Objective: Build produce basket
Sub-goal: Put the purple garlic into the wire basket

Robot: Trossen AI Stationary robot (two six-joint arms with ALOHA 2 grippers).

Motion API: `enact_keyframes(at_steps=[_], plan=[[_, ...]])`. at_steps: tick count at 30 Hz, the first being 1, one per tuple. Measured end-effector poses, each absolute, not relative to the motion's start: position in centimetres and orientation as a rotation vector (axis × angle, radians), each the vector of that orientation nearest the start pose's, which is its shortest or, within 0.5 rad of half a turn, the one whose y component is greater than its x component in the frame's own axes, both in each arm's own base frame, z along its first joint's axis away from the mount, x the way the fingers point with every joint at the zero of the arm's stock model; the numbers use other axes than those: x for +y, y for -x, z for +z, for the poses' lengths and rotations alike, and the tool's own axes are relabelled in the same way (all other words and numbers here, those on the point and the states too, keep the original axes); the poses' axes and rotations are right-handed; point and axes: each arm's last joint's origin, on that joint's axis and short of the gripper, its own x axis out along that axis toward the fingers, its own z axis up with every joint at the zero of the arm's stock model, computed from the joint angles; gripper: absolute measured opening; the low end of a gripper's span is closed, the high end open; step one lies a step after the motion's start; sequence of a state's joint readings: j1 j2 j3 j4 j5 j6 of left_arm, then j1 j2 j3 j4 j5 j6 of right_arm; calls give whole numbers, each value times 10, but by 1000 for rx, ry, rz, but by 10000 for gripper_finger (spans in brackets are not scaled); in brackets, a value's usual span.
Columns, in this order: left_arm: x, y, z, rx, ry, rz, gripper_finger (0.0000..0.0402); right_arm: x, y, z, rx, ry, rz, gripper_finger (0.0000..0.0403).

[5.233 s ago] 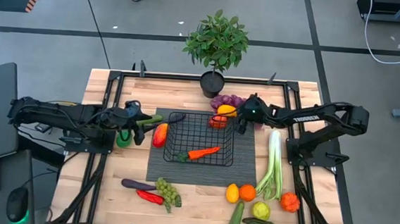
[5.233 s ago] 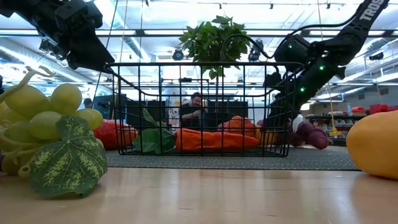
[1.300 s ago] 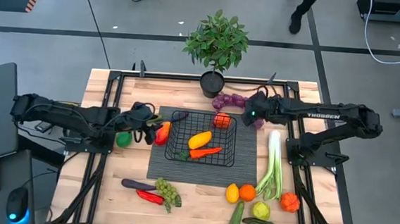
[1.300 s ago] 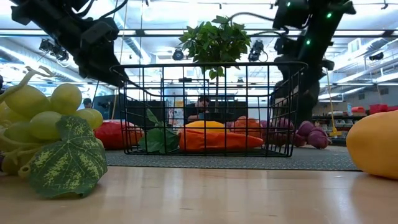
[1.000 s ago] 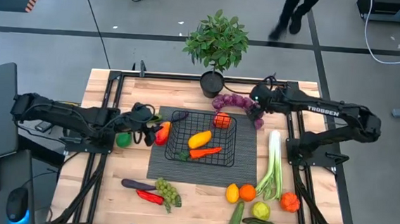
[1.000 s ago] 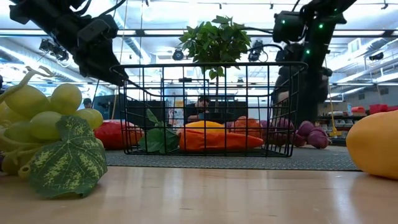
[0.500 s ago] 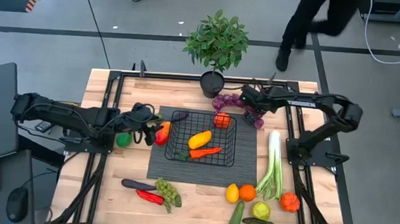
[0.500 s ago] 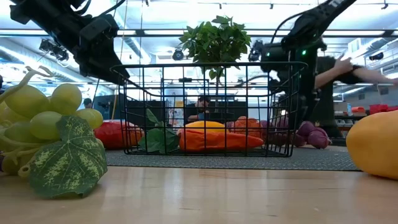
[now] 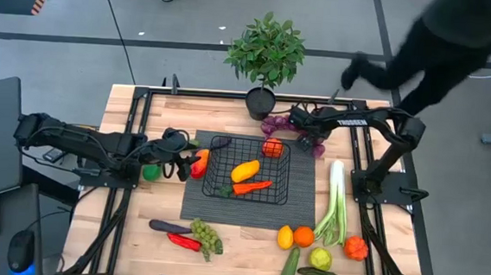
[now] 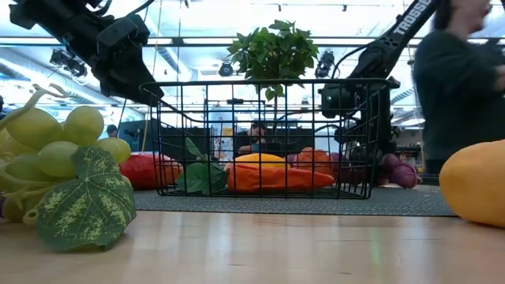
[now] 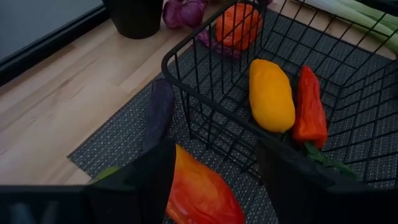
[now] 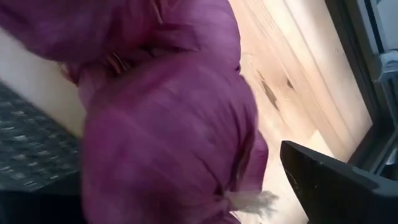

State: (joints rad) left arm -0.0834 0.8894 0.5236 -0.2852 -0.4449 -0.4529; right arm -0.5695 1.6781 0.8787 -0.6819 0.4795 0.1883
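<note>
The black wire basket [image 9: 223,156] stands on a dark ribbed mat [image 9: 297,209]. It holds a yellow pepper [image 9: 245,170], a carrot [image 9: 251,187] and an orange-red fruit [image 9: 271,147]. My left gripper [image 9: 188,162] is open just left of the basket, its fingers well above and just left of a red-orange pepper [image 11: 199,193] that lies on the mat. A dark eggplant [image 11: 159,111] lies by the basket's far left corner. My right gripper [image 9: 292,118] is open at the far edge, with purple produce [image 12: 168,124] between its fingers; whether they touch it I cannot tell.
A potted plant [image 9: 266,59] stands at the far edge. A leek [image 9: 337,200], a lemon [image 9: 284,236], oranges [image 9: 304,236], cucumbers [image 9: 289,267], green grapes [image 9: 206,236] and a red pepper [image 9: 184,241] lie toward the near edge. A person [image 9: 447,43] walks behind the table's far right.
My right gripper has moved toward the table's right along the far edge, to the purple produce beside the plant pot, with its arm folding back. A person has walked in behind the far right corner.
</note>
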Motion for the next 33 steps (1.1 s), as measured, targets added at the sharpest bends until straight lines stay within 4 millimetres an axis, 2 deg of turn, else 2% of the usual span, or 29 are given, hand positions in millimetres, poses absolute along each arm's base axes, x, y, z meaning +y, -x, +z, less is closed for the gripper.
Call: enact_keyframes(at_steps=[6, 18, 24, 33], plan=[[-2, -179, 220, 541, 248, 479, 231, -159, -219, 140, 1442, -220, -999, 324], [-2, -179, 220, 545, 238, 480, 231, -152, -209, 161, 1414, -248, -1032, 204], [-2, -179, 220, 553, 209, 474, 231, -131, -198, 191, 1351, -307, -1053, 197], [-2, -179, 220, 550, 215, 479, 231, -90, -185, 244, 1013, -458, -985, 200]])
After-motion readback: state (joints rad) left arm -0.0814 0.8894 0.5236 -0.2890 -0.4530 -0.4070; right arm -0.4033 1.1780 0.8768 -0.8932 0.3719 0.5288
